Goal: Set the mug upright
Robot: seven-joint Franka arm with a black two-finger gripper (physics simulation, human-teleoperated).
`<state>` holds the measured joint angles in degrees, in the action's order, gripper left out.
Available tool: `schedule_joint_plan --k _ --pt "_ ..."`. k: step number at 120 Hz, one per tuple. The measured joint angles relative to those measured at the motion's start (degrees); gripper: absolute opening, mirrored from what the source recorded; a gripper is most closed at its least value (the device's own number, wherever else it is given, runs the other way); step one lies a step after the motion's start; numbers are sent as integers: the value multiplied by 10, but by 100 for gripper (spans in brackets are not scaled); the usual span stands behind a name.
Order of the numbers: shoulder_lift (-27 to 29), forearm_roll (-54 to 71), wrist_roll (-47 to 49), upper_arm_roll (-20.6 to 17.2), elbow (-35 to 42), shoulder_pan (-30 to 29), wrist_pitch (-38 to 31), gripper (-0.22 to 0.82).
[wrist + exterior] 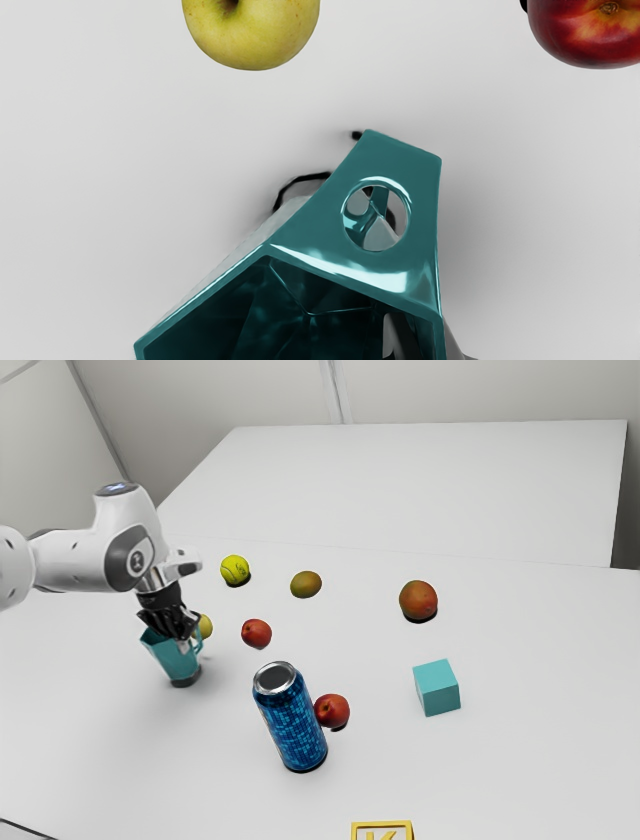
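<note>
The teal mug [172, 654] stands at the exterior view's left, its mouth up and its dark base low at the table, leaning slightly. My gripper [183, 644] reaches down to its rim from above. In the wrist view the mug [400, 175] has its mouth facing the camera, with the handle and its round hole toward the yellow apple. There my gripper [428, 342] is shut on the mug's wall, one finger inside the mouth and the other outside. Whether the base touches the table is hard to tell.
A yellow apple [252, 35] lies just beyond the handle, with a red fruit [590, 35] beside it. Farther off are a tennis ball [235, 569], a mango [306, 584], a blue can [291, 720] with another red fruit [332, 710], an orange-red fruit [418, 600] and a teal cube [437, 688].
</note>
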<state>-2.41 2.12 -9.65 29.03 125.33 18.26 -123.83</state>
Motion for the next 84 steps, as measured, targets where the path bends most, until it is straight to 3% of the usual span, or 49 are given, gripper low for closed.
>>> schedule_joint_plan --k 84 --pt "-14 40 70 3 12 33 5 -18"
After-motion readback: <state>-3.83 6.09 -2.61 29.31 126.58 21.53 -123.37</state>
